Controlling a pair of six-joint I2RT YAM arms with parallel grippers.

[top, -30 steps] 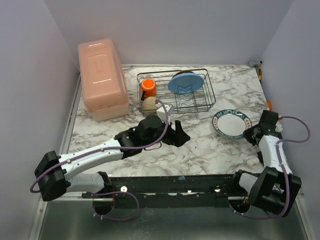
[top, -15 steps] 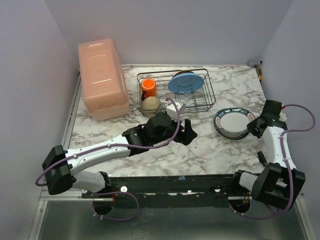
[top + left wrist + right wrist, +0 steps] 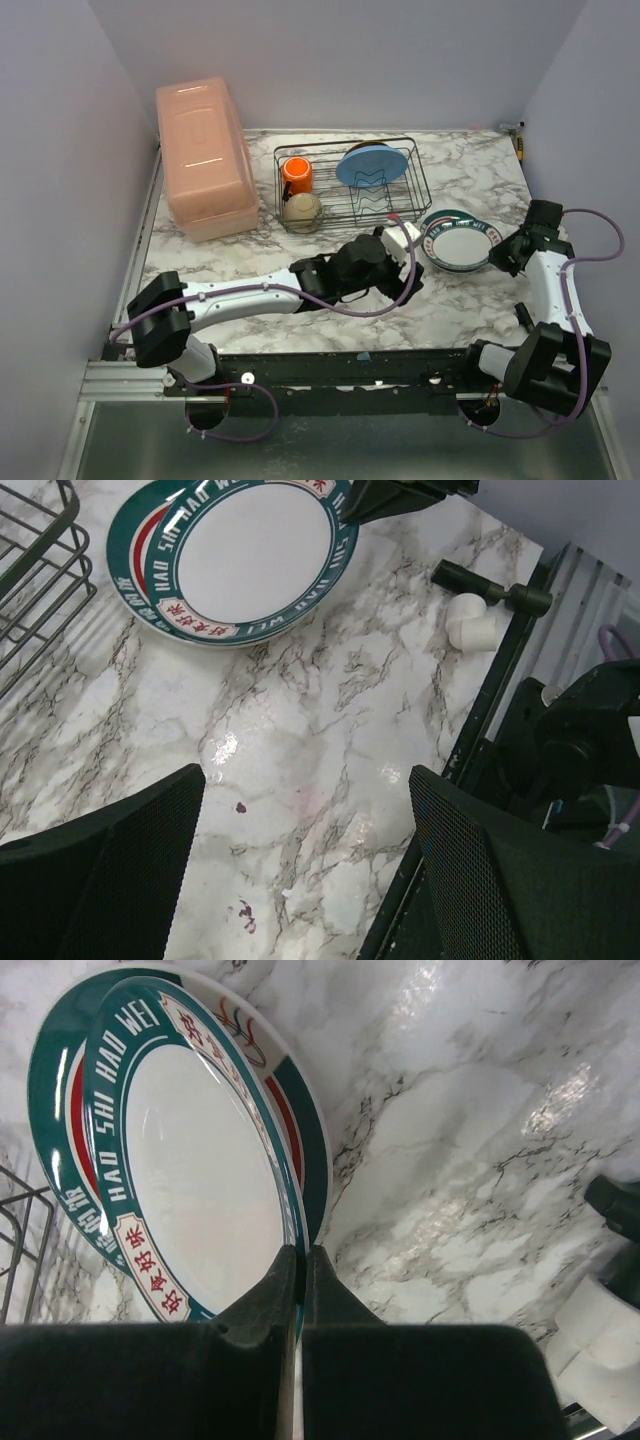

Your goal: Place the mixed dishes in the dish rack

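The white plate with the teal patterned rim is tipped up on the marble right of the black wire dish rack. My right gripper is shut on its right rim, also seen from above. A second teal rim under it is another plate. My left gripper is open and empty, well above the table just left of and nearer than the plate. The orange mug, the light-blue plate and a beige round dish are in the rack.
The big pink lidded box stands left of the rack. A small white fitting and a black rail mark the table's near edge by the right arm's base. Walls close in on both sides.
My left arm swung right, from in front of the rack to beside the teal-rimmed plate. My right gripper tipped that plate up from flat and drew it slightly left.
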